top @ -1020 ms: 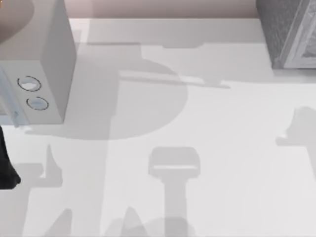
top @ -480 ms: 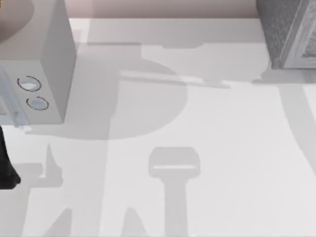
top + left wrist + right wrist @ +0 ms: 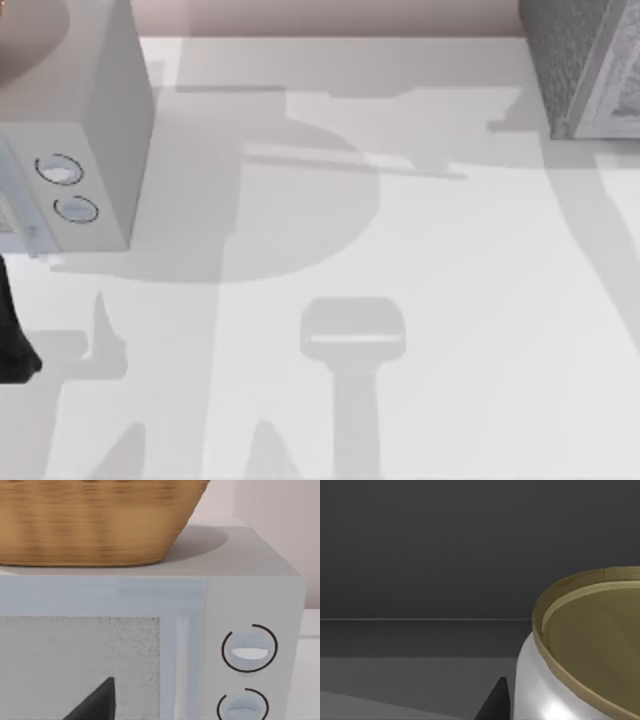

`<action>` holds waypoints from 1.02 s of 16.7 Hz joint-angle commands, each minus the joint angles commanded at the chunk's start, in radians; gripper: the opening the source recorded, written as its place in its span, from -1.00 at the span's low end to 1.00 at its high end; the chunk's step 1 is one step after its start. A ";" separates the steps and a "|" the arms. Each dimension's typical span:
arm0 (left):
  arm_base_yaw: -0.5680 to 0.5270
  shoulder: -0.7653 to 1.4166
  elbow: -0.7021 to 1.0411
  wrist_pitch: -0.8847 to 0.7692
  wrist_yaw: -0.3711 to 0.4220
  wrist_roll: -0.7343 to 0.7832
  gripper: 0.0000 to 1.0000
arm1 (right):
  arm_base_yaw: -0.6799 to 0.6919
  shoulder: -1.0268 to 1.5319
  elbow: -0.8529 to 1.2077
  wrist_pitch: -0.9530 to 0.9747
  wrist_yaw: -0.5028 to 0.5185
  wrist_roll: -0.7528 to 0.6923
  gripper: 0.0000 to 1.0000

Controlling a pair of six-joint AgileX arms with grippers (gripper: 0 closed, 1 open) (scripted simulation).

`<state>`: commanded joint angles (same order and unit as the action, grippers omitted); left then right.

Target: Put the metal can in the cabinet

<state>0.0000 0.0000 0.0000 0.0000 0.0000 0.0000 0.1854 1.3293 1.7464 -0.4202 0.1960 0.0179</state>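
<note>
Metal can [image 3: 580, 660], stiff, smooth and maybe slippery, sits right by my right tool inside a dark cabinet; hold its round sides, though I cannot tell my grip

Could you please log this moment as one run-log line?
right arm: metal can close at its wrist, dark interior behind | left arm: facing microwave, basket on top | table: shadows
</note>
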 joint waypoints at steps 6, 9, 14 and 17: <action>0.000 0.000 0.000 0.000 0.000 0.000 1.00 | -0.004 0.008 0.009 -0.001 -0.003 0.002 -1.00; 0.000 0.000 0.000 0.000 0.000 0.000 1.00 | -0.010 0.084 0.108 -0.025 -0.010 0.002 -1.00; 0.000 0.000 0.000 0.000 0.000 0.000 1.00 | -0.035 0.315 0.431 -0.102 -0.030 0.000 -1.00; 0.000 0.000 0.000 0.000 0.000 0.000 1.00 | -0.054 0.476 0.652 -0.158 -0.044 -0.001 -1.00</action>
<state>0.0000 0.0000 0.0000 0.0000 0.0000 0.0000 0.1317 1.8057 2.3985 -0.5782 0.1515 0.0174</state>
